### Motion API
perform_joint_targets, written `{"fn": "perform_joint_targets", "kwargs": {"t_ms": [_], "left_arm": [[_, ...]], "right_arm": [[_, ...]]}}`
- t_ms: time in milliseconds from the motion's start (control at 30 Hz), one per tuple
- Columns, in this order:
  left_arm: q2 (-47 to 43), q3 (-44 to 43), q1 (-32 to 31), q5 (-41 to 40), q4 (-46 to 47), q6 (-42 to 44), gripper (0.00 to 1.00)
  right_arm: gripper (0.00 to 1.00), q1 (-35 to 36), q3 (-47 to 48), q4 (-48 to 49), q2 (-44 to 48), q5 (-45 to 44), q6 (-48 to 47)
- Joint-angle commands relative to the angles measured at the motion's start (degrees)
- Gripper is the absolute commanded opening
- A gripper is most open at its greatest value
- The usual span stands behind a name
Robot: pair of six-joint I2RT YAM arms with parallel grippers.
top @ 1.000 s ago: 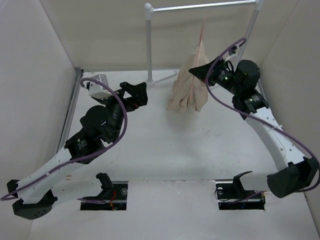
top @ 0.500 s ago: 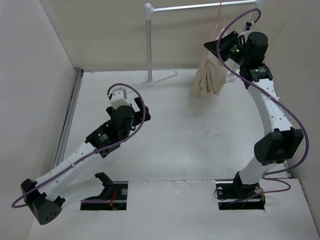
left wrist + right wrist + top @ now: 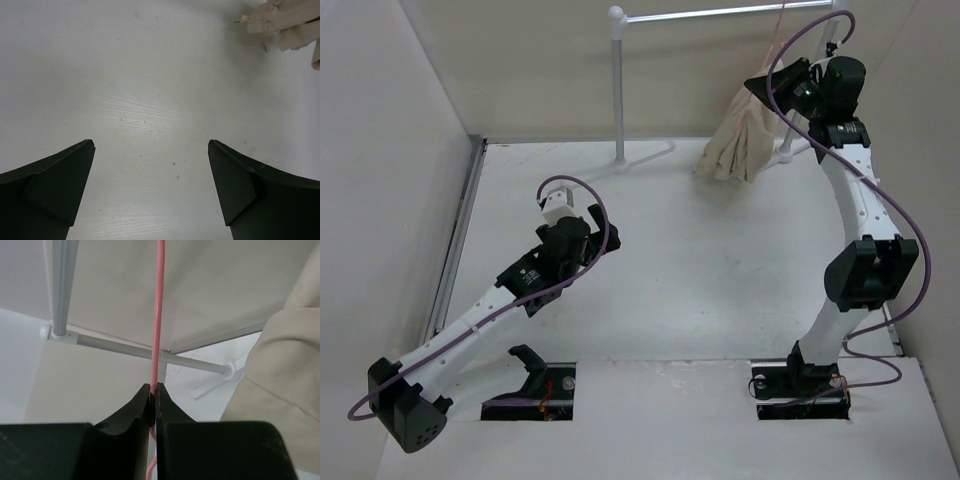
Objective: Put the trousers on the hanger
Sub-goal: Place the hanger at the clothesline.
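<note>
The beige trousers [image 3: 740,145] hang folded over the pink wire hanger [image 3: 778,28] at the back right, their lower ends near the table. My right gripper [image 3: 775,85] is raised beside the rack rail and shut on the hanger. In the right wrist view the gripper [image 3: 154,390] pinches the pink wire [image 3: 157,310], and the trousers [image 3: 285,375] fill the right side. My left gripper [image 3: 582,222] is open and empty over the table's middle left; its view [image 3: 150,150] shows bare table, with the trousers' ends [image 3: 282,22] at top right.
A white tubular rack with a metal rail [image 3: 720,12] stands at the back, one post [image 3: 617,90] at centre and another at the right. White walls close in both sides. A rack post crosses behind the hanger in the right wrist view.
My right arm has moved the hanger with the trousers back and to the right, to the rack rail. My left arm has come down over the table's middle left.
</note>
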State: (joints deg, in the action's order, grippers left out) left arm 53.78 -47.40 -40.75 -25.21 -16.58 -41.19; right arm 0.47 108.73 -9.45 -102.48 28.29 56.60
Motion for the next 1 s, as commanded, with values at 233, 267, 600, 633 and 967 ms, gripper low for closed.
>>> {"fn": "perform_joint_targets", "kwargs": {"t_ms": [233, 267, 600, 633, 967], "left_arm": [[-0.5, 0.1, 0.7, 0.6, 0.9, -1.9, 1.00], [-0.5, 0.1, 0.7, 0.6, 0.8, -2.1, 1.00], [-0.2, 0.3, 2.4, 2.2, -0.6, -4.2, 1.00], [-0.2, 0.3, 2.7, 2.4, -0.9, -4.5, 1.00], [-1.4, 0.0, 4.7, 3.1, -1.9, -5.4, 1.00]], "right_arm": [[0.01, -2.2, 3.0, 5.4, -1.0, 2.1, -0.9], [0.01, -2.2, 2.8, 5.4, -1.1, 2.1, -1.0], [0.24, -2.9, 3.0, 4.4, -3.0, 1.4, -1.1], [0.28, -3.0, 3.1, 4.1, -3.2, 1.3, -1.1], [0.68, -4.1, 2.8, 3.5, -1.8, 0.4, -1.2]]}}
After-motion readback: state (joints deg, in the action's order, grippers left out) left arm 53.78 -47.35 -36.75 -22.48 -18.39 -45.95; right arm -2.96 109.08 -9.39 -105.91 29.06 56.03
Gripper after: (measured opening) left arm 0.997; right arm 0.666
